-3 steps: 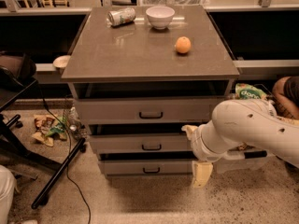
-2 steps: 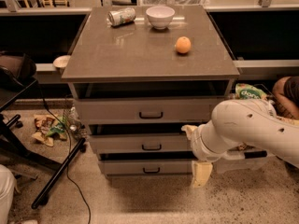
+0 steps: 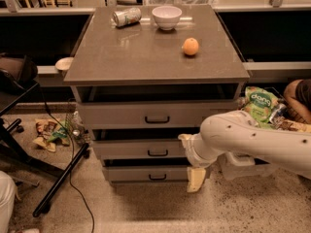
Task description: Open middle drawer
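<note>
The gripper has moved down and a little to the left since a second ago: the white arm (image 3: 252, 140) reaches in from 3 o'clock just as it did, and the gripper (image 3: 189, 162) now sits at about 5 o'clock from the middle of the view, in front of the right end of the grey cabinet (image 3: 87, 113). Its two fingers (image 3: 197, 178) stand spread apart with nothing between them, one tip up at 12 o'clock by the top edge of the middle drawer (image 3: 131, 149), the other hanging at 6 o'clock beside the lowest drawer (image 3: 136, 174). The middle drawer lies in the second tier, its small black handle (image 3: 158, 153) just at 9 o'clock from the gripper and not touched by it. A dark gap shows above its front, and I cannot tell whether it is pulled out at all. The top drawer (image 3: 121, 114) sits above it under the cabinet top (image 3: 121, 57). On that top a can (image 3: 127, 16) lies on its side at 11 o'clock, a white bowl (image 3: 166, 17) stands at 12 o'clock just beside it, and an orange (image 3: 190, 46) rests at 1 o'clock, apart from both. A green snack bag (image 3: 258, 106) lies at 3 o'clock of the cabinet, wrappers (image 3: 48, 132) on the floor at 9 o'clock
</note>
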